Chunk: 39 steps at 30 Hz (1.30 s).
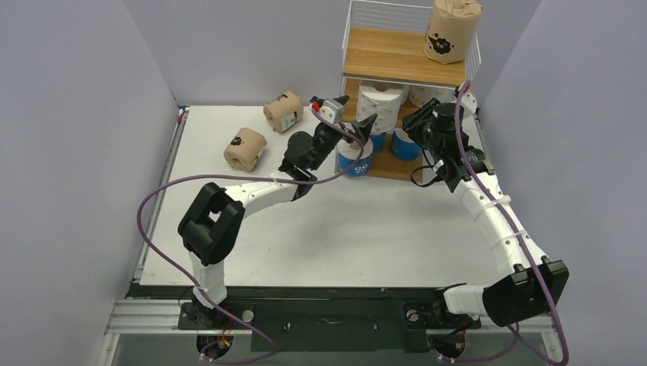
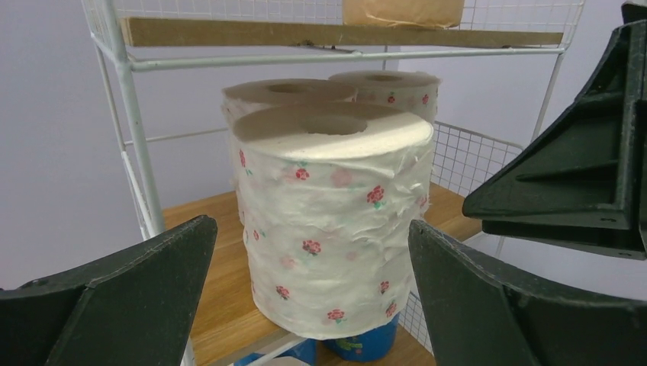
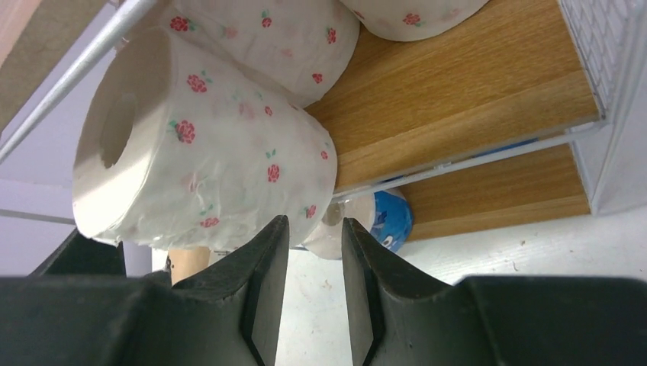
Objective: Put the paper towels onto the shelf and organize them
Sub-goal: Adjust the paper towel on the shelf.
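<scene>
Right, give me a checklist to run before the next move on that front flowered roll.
1. Left gripper open, a finger on either side of the front flowered roll: ok.
2. Right gripper empty, its jaws a narrow gap apart: ok.
3. Roll fully seated on the middle board: cannot tell; it stands at the front edge.
4. Room to push it back: not ok; two more flowered rolls stand close behind.
5. Brown rolls shelved: not ok; two lie on the table.
</scene>
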Available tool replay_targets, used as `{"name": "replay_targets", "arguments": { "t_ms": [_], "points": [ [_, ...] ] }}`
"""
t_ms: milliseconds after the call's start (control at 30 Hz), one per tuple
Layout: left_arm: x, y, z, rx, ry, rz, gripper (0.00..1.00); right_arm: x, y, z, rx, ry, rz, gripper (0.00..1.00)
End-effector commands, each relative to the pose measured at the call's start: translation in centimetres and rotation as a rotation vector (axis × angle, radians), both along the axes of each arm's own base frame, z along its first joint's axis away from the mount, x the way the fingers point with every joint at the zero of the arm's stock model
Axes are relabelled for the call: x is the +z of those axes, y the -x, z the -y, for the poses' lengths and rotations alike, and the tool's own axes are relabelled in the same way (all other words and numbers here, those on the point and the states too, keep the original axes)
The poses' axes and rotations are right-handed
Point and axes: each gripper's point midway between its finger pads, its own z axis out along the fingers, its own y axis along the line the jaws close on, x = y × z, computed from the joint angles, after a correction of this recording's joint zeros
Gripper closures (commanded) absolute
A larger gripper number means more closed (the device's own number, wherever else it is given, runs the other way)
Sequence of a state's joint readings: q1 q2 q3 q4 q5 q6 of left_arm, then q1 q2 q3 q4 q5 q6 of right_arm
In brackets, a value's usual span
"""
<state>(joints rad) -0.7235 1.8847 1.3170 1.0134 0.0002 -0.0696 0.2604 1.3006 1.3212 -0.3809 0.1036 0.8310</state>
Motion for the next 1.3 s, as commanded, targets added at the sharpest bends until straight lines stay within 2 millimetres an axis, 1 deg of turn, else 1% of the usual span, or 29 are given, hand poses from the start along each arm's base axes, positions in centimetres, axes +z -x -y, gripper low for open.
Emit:
{"name": "replay_targets", "arguments": {
  "t_ms": [0, 233, 400, 467, 500, 533, 567, 600, 633, 933, 1100, 1267],
  "points": [
    [2.2, 0.7, -1.3, 0.021, 0.026, 0.035, 0.04, 1.5, -2.0, 0.3, -0.038, -0.022, 0.092, 0.72],
    [1.1, 1.3, -1.7, 0.013, 0.01, 0.009, 0.04, 0.2, -3.3, -0.8, -0.012, -0.034, 0.058, 0.73],
    [0.5, 1.9, -2.7, 0.027, 0.004, -0.003, 0.04, -0.5, -3.8, -2.2, 0.014, -0.033, 0.044, 0.73],
    [0.5, 2.2, -3.1, 0.036, 0.004, -0.001, 0.03, -0.6, -4.0, -2.6, 0.022, -0.036, 0.042, 0.73],
    [0.9, 2.3, -3.4, 0.041, 0.008, 0.004, 0.04, -0.6, -4.1, -2.8, 0.025, -0.04, 0.042, 0.73],
    [0.6, 2.4, -3.7, 0.048, 0.003, 0.001, 0.04, -0.6, -4.2, -2.9, 0.028, -0.04, 0.041, 0.73],
    [1.1, 2.6, -3.9, 0.05, 0.009, 0.008, 0.04, -0.7, -4.2, -3.1, 0.031, -0.042, 0.041, 0.73],
    [0.8, 2.7, -4.1, 0.056, 0.002, 0.005, 0.04, -0.6, -4.3, -3.3, 0.035, -0.045, 0.042, 0.73],
    [1.2, 2.9, -4.3, 0.058, 0.006, 0.01, 0.04, -0.6, -4.4, -3.5, 0.038, -0.048, 0.042, 0.73],
    [0.3, 3.4, -5.8, 0.091, -0.002, -0.009, 0.03, -0.9, -5.2, -5.3, 0.068, -0.054, 0.038, 0.74],
    [0.1, 3.5, -7.0, 0.118, -0.003, -0.017, 0.04, -1.1, -5.9, -6.1, 0.079, -0.055, 0.04, 0.74],
    [-0.1, 4.0, -7.4, 0.121, -0.029, -0.009, 0.04, -1.1, -6.3, -6.8, 0.076, -0.075, 0.061, 0.74]
  ]
}}
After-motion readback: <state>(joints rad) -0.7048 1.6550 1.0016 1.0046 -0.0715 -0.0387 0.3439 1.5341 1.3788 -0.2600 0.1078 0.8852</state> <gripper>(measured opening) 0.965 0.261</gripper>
